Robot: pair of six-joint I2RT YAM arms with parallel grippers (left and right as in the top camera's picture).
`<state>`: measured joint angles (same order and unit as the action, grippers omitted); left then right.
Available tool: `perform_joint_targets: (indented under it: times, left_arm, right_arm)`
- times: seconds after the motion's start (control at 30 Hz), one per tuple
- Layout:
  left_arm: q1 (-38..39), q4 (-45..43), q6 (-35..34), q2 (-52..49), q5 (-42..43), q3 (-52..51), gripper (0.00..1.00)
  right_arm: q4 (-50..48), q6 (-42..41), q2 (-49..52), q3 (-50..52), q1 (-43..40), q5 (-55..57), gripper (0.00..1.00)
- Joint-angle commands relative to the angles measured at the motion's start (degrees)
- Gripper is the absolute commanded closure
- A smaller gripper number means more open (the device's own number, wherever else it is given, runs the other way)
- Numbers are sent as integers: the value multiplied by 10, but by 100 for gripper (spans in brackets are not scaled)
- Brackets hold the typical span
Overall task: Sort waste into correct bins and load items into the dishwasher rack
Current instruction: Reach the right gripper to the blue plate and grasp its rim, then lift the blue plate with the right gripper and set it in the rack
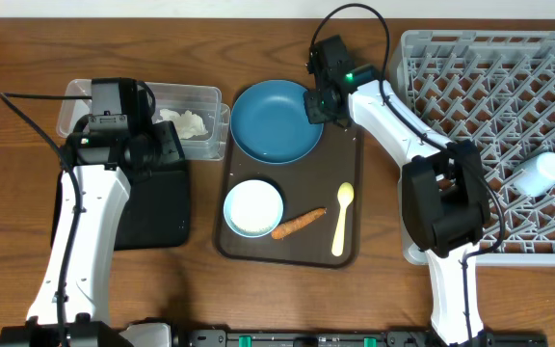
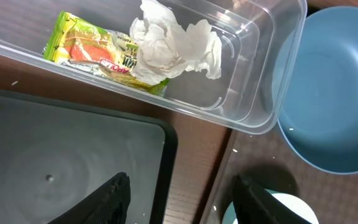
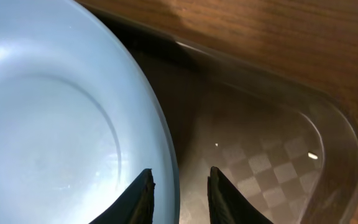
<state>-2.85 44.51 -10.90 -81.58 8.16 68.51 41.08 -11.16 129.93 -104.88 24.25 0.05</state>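
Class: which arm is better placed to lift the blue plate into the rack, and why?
Right. Its jaws straddle the rim of the blue plate, and the rack stands on that side; the left arm's jaws hang over the black tray.

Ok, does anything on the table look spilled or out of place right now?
The orange carrot stick lies loose on the brown tray between the bowl and the spoon, not in a bin. A few white specks, perhaps rice, dot the tray too. Nothing looks broken.
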Motion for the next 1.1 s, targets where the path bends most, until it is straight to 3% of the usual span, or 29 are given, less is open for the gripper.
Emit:
perform_joint_targets:
  times: [0.0,0.1,0.23,0.33,0.73,1.07]
  left_arm:
    - [-1,0,-5,3,-7,3,45]
    - [-1,0,-5,3,-7,3,45]
    - [-1,0,-5,3,-7,3,45]
    - [-1,0,-5,3,-7,3,45]
    - [-1,0,-5,3,-7,3,45]
    - [-1,-2,-5,3,-7,3,45]
  right_arm:
    - [7,-9,14,-3,7,7,74]
    - [10,-9,23,-3,8,4,75]
    - [11,-9,27,-3,9,4,92]
    - [9,-9,27,-5,7,4,99]
    - [50,44,-65,-78,-61,80,99]
    - [-2,236,-180,-82,-167,371,99]
